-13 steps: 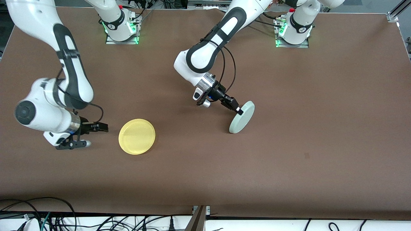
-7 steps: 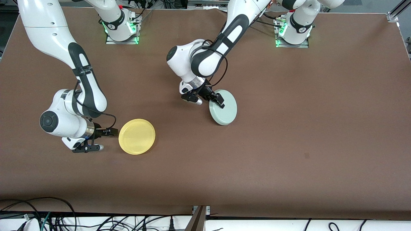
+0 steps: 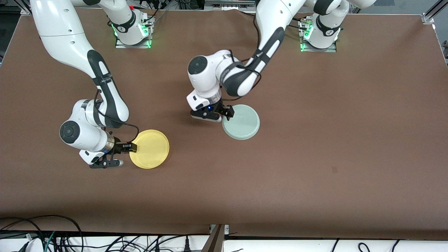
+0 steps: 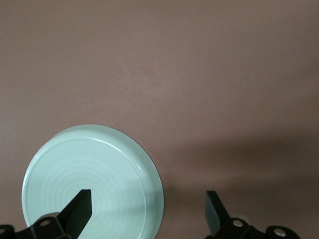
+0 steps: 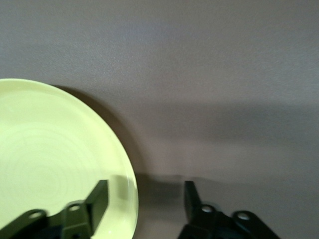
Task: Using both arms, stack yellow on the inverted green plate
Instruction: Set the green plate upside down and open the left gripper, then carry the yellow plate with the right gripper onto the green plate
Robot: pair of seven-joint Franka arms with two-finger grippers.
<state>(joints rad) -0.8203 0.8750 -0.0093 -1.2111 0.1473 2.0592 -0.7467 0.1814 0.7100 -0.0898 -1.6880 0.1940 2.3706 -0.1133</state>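
Rim contact decides our next move: the right gripper [image 3: 130, 147] sits at nine o'clock of yellow [image 3: 149, 153], fingers spread astride its edge, one above and one outside. Our left gripper [image 3: 225, 115], released and spread, straddles the ten o'clock rim of the green plate [image 3: 241, 122], lying flat at three o'clock of yellow. Half a second ago green was tilted and the right gripper short of yellow.

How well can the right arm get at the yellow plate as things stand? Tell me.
Probably well. The right claw is open at the edge of the yellow plate, one finger over the rim and the other off it. The plate lies flat on the table with nothing over it.
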